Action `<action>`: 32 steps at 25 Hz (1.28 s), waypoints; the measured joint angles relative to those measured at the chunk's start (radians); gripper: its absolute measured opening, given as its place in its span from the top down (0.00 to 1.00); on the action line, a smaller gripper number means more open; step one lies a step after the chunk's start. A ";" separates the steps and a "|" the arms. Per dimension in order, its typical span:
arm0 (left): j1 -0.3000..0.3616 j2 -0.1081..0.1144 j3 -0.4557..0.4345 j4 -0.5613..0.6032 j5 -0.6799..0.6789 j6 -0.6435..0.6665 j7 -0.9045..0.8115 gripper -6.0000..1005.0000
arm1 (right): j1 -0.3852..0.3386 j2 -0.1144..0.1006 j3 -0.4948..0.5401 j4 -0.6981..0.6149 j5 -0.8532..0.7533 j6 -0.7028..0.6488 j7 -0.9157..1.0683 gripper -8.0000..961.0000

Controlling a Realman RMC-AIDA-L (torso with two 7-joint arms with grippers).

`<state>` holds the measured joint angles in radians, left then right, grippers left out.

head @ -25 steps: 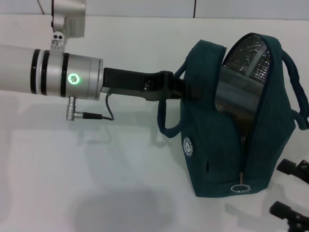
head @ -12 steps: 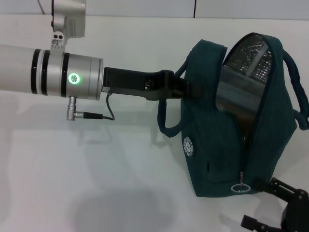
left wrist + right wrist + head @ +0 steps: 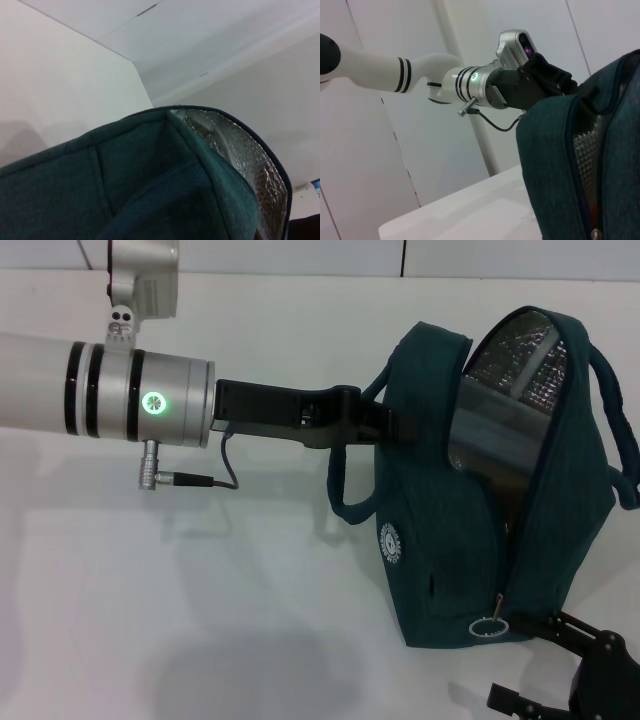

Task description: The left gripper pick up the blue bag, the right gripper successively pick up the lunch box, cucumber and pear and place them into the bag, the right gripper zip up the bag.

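The left gripper (image 3: 385, 425) reaches in from the left, clenched on the blue bag's (image 3: 450, 550) upper left edge. The bag stands upright on the white counter (image 3: 250, 620), its mouth unzipped, showing foil lining. At the near right, the right gripper (image 3: 548, 664), its fingers spread, sits beside the zipper ring (image 3: 487, 627).

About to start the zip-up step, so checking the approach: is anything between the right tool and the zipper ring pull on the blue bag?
Nothing visible. The right tool sits just beside the ring pull at the blue bag's lower front edge, with only bare table around it.
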<state>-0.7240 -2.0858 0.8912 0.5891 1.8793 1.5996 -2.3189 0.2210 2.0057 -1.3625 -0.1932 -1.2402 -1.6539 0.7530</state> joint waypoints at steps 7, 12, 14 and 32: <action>-0.001 0.000 0.000 -0.005 -0.001 0.000 0.003 0.94 | 0.000 0.001 0.003 0.000 0.000 0.025 -0.007 0.09; -0.004 0.000 0.000 -0.009 -0.001 0.000 0.004 0.93 | 0.023 0.005 -0.022 0.001 -0.001 0.034 -0.002 0.09; -0.004 0.000 0.000 -0.009 -0.001 0.000 0.004 0.93 | 0.027 0.006 -0.036 0.000 -0.001 0.033 -0.001 0.09; 0.002 0.001 0.000 -0.009 -0.001 -0.001 0.004 0.92 | 0.021 0.005 -0.029 0.002 0.015 0.045 -0.001 0.14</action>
<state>-0.7225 -2.0848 0.8912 0.5798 1.8788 1.5982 -2.3148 0.2420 2.0112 -1.3912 -0.1912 -1.2257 -1.6089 0.7519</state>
